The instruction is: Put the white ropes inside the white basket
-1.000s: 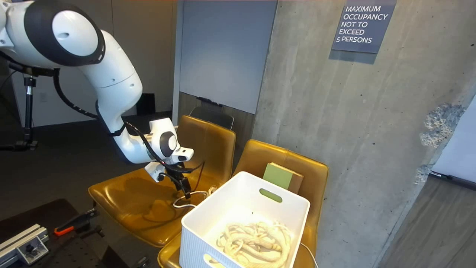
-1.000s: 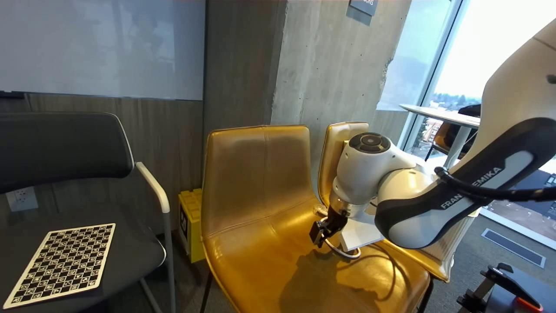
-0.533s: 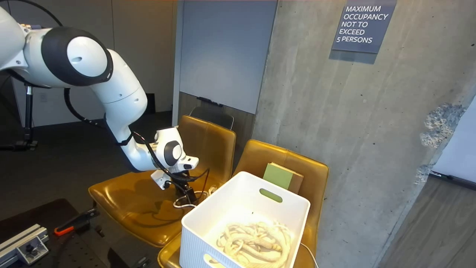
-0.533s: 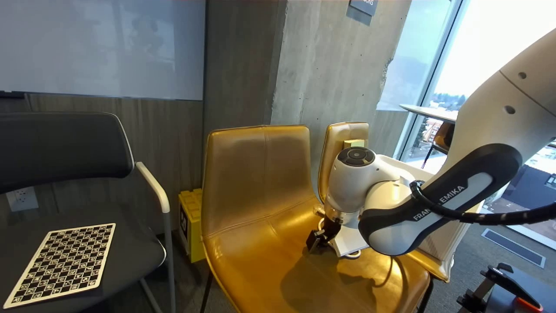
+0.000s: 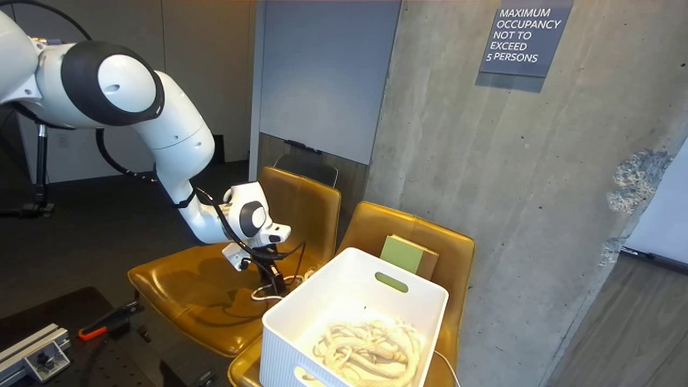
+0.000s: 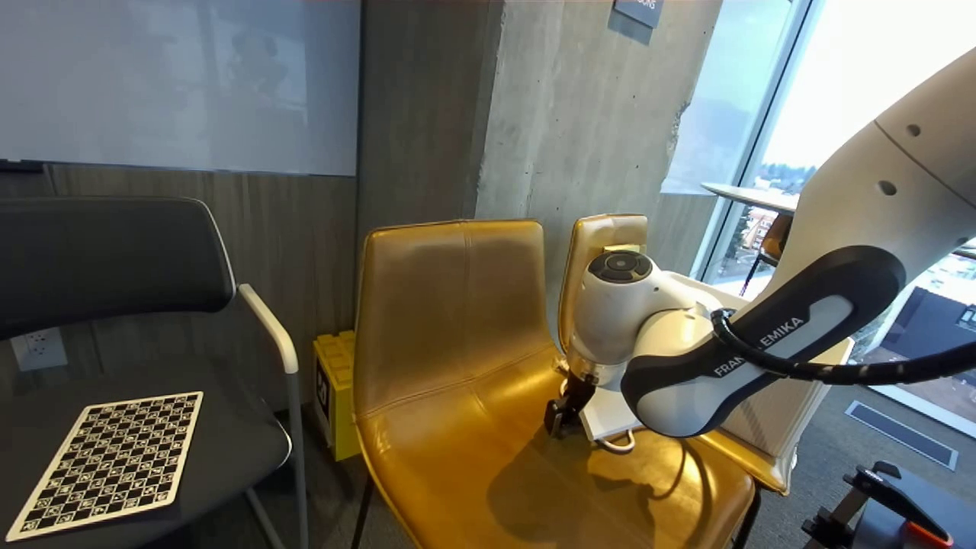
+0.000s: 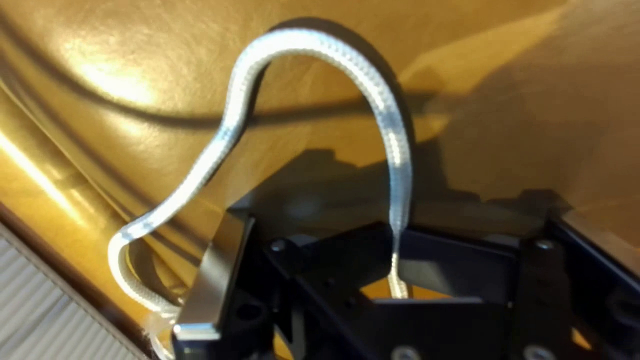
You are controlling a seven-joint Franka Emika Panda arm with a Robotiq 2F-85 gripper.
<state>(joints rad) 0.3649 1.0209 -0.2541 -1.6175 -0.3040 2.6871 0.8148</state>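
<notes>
A white rope [image 7: 300, 42] lies in a loop on the mustard chair seat. In the wrist view its lower run passes between the fingertips of my gripper [image 7: 396, 245], which are closing on it. In an exterior view the gripper [image 5: 278, 288] is low over the seat beside the white basket [image 5: 287, 349], with part of the rope [image 5: 260, 294] showing around it. More white ropes [image 5: 371, 352] lie piled on the basket's floor. The arm partly covers the rope and gripper in an exterior view, where the fingertips [image 6: 550, 419] reach down close to the seat.
The basket stands on a second mustard chair [image 5: 457, 252], with a book leaning behind it. Its tall near rim rises right next to the gripper. A black cable [image 5: 215, 207] hangs along the arm. A dark chair [image 6: 152, 366] carries a patterned board [image 6: 114, 457].
The arm has come down and towards the basket over the seat, with little motion in the last half second. The gripper has gone from open to nearly shut on the rope.
</notes>
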